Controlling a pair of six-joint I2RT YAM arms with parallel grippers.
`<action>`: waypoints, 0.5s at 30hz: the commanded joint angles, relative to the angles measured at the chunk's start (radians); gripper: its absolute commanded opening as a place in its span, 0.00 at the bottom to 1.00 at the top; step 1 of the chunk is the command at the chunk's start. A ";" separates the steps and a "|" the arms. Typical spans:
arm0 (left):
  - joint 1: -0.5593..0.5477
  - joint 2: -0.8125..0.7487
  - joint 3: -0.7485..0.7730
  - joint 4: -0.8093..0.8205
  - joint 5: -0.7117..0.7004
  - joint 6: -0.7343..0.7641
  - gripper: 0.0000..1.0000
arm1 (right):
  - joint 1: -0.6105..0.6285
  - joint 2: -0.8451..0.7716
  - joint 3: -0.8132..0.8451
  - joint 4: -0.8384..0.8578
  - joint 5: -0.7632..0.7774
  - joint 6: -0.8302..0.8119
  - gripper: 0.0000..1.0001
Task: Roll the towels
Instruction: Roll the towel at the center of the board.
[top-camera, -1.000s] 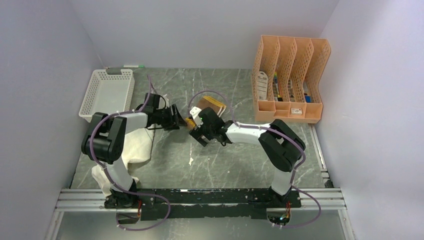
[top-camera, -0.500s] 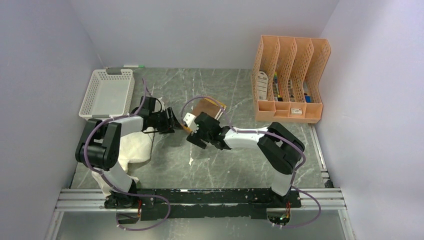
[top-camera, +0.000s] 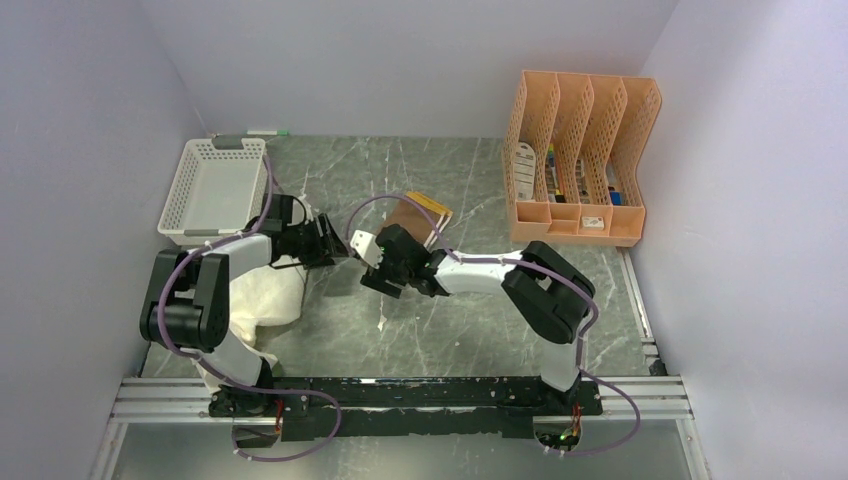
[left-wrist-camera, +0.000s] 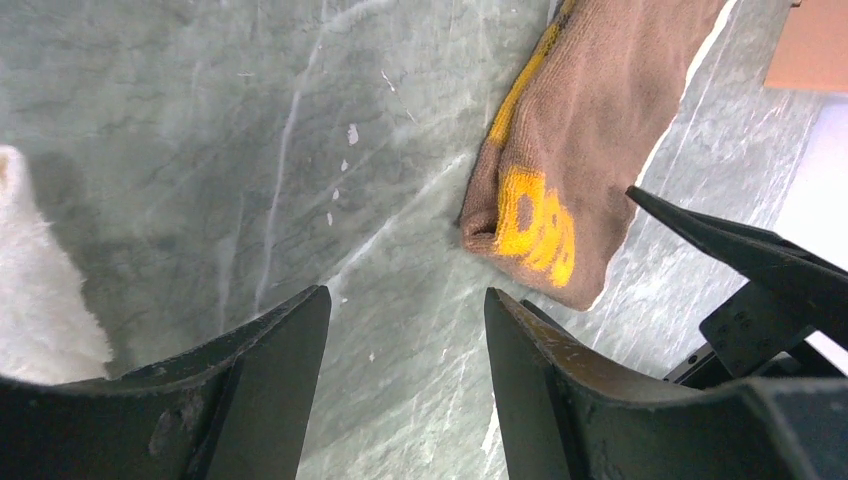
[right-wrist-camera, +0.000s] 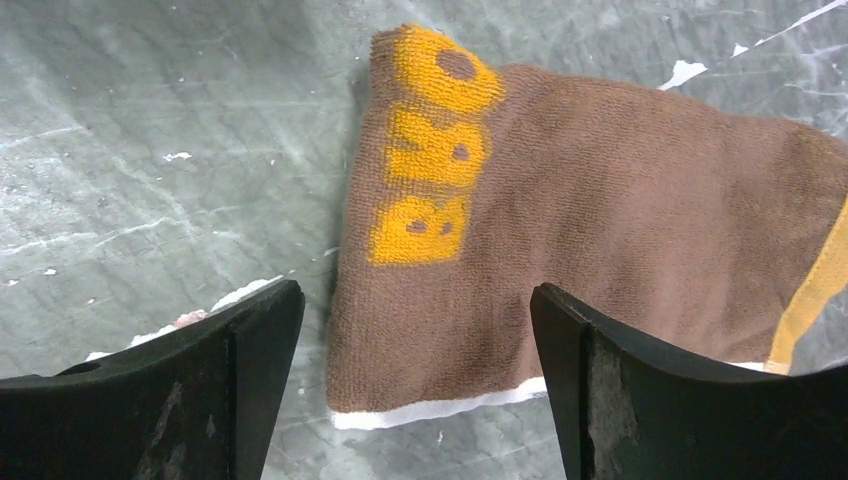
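Note:
The brown towel (right-wrist-camera: 600, 210) with mustard-yellow lettering and a pale edge lies flat on the marble table (top-camera: 460, 320), partly under my right arm in the top view (top-camera: 422, 212). My right gripper (right-wrist-camera: 417, 290) hovers open over the towel's lettered end, its jaws wide on either side of the pale-edged corner and holding nothing. My left gripper (left-wrist-camera: 405, 295) is open just left of that same end (left-wrist-camera: 560, 160), with only bare table between its fingers. The cream-white towel (top-camera: 262, 300) lies crumpled under my left arm, and its fluffy edge shows in the left wrist view (left-wrist-camera: 40, 290).
A white mesh basket (top-camera: 213, 185) stands at the back left. An orange file organiser (top-camera: 580, 150) with small items stands at the back right. A marker (top-camera: 262, 131) lies by the rear wall. Side walls close in the table, and a metal rail (top-camera: 400, 395) runs along the front.
Both grippers have shifted left. The right one slid over the brown towel's lettered end and its jaws narrowed slightly. The left one drew back toward the basket side.

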 joint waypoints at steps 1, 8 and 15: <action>0.026 -0.036 -0.004 -0.021 0.039 0.026 0.70 | 0.008 0.034 0.022 -0.051 -0.031 0.018 0.84; 0.033 -0.042 0.002 -0.031 0.048 0.030 0.70 | 0.007 0.080 0.071 -0.105 -0.018 0.061 0.66; 0.053 -0.065 0.021 -0.068 0.047 0.051 0.70 | -0.005 0.102 0.109 -0.139 -0.063 0.113 0.24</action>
